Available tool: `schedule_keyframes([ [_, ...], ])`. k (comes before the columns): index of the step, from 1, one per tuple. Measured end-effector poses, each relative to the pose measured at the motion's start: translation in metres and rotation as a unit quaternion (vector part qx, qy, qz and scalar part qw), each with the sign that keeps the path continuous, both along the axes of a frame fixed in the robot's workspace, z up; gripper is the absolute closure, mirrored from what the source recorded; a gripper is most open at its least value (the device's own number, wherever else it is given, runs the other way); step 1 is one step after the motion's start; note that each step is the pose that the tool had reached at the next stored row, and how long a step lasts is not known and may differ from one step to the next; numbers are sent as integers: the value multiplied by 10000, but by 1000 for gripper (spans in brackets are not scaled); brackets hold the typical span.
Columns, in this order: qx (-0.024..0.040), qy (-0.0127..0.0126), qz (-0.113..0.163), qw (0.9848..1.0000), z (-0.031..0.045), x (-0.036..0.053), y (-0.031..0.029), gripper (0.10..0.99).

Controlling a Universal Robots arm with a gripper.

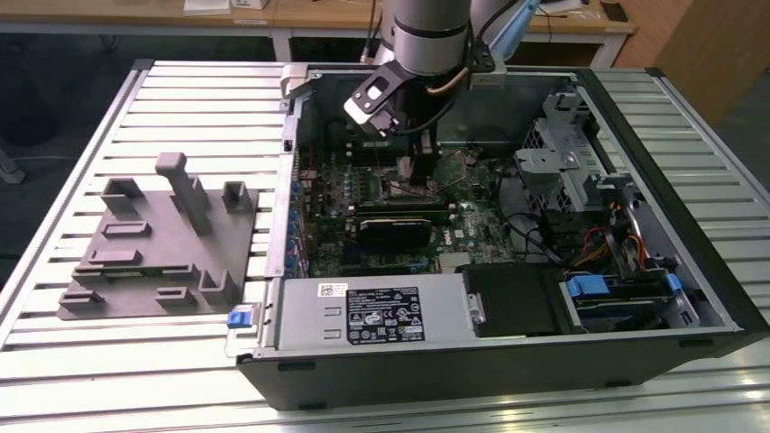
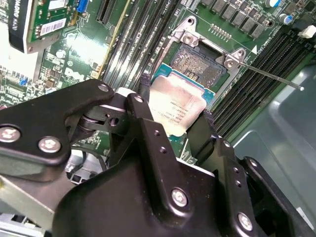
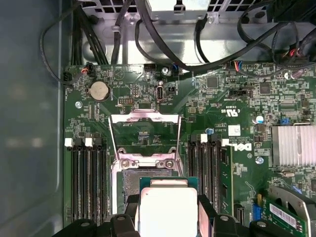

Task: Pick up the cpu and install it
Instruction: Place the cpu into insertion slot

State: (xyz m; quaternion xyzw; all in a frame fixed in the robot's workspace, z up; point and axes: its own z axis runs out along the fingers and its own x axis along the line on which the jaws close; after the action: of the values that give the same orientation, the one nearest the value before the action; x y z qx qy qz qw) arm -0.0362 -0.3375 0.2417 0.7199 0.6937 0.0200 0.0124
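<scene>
Hand (image 2: 174, 117) grips the cpu (image 2: 178, 101); shiny silver square top, thin green rim.

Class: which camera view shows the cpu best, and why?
The second wrist view: the cpu shows most of its silver top, clamped in the gripper, by the open socket. The first wrist view shows the top too, cut by the picture's edge. In the exterior view it is too far off to make out.
</scene>
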Motion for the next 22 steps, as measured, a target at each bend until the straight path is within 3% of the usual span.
schedule_keyframes([
  [7, 16, -9, 13, 10000, -70, -13, 18, 541],
  [16, 18, -10, 57, 10000, -145, -13, 101, 541],
  [22, 12, -10, 58, 10000, -208, -22, 112, 541],
])
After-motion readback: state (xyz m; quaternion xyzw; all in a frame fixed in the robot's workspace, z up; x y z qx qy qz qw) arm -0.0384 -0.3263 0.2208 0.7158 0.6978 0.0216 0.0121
